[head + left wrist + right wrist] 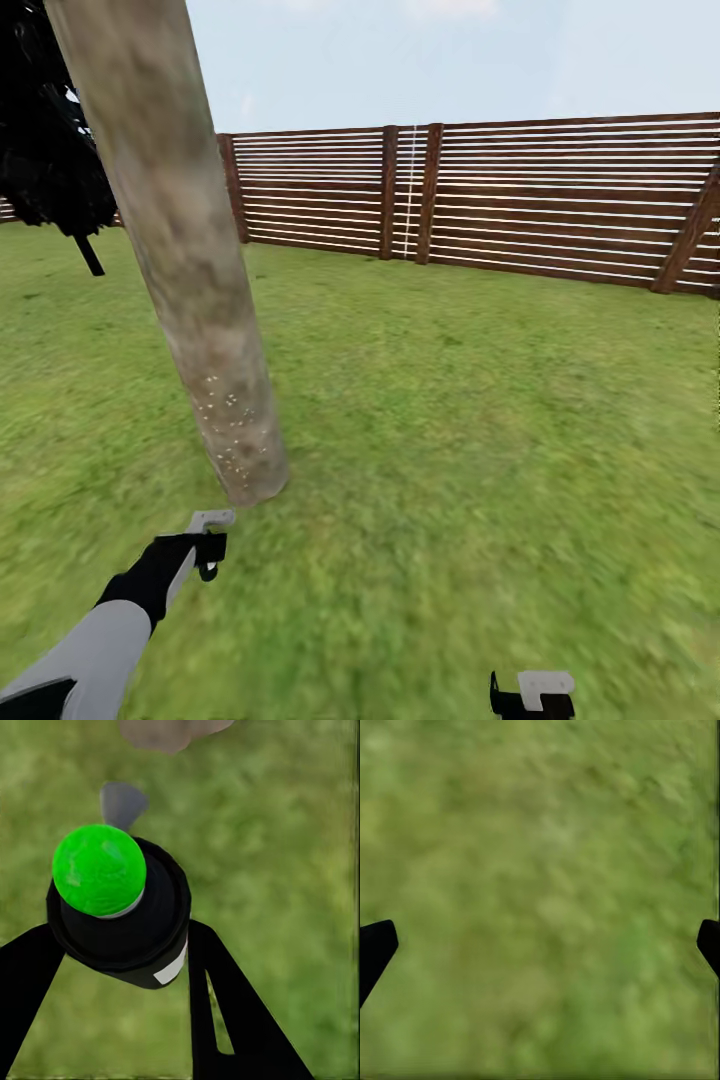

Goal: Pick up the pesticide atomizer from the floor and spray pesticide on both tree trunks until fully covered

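Observation:
In the left wrist view the pesticide atomizer (127, 926), a black bottle with a white band, sits between two black fingers (225, 1020), and its tip (99, 870) shows bright green. My left gripper (207, 548) is shut on it, low over the lawn and just short of the foot of a tree trunk (190, 260). The thick, pale mottled trunk carries fine white specks (230, 420) near its base. The base also appears beyond the bottle as a grey patch (169, 731). My right gripper (540, 945) is open over bare grass, with nothing between its fingertips (375, 945).
A brown horizontal-slat fence (500, 200) closes the lawn (480, 400) at the back. A black leafy tree (50, 150) stands behind the trunk at the far left. My right gripper (530, 697) pokes into the head view's lower edge.

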You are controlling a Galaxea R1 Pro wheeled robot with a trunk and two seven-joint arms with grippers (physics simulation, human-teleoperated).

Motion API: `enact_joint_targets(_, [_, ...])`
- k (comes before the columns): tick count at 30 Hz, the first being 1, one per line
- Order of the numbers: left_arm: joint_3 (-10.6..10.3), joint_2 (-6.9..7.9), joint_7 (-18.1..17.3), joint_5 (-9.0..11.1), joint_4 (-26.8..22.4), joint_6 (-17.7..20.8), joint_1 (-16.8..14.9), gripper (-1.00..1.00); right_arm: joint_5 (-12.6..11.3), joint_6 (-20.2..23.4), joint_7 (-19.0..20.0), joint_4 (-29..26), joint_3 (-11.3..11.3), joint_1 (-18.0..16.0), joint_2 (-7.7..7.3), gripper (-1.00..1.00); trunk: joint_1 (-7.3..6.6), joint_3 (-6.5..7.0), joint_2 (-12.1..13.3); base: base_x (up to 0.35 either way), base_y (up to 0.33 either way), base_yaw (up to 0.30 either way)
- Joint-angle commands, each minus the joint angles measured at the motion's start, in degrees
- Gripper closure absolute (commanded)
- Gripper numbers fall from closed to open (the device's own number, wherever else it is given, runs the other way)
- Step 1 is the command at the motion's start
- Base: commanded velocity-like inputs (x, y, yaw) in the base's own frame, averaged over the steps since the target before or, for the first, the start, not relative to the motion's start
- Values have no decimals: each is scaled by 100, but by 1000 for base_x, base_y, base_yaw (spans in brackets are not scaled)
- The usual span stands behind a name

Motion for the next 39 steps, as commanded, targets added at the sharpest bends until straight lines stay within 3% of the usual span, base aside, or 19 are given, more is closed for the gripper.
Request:
enact_joint_targets(1, [6,-16,77,16,6,-1,17,100,-1,0,0,0,0,0,0,-100,0,1,0,-11,-273,17])
enact_joint_targets(6, [6,-67,417,28,9,35,41,100,-3,0,0,0,0,0,0,-100,0,1,0,21,-268,194])
enact_joint_targets(14, [-7,-52,429,12,28,64,182,100,-3,0,0,0,1,0,9,-100,0,1,0,229,-186,273])
enact_joint_targets(24, [0,-78,424,12,35,30,236,100,-3,0,0,6,0,0,9,-100,0,1,0,239,-182,22])
enact_joint_targets(39, [0,-69,431,3,26,25,238,100,-3,0,-2,6,0,0,9,-100,0,1,0,14,-271,233])
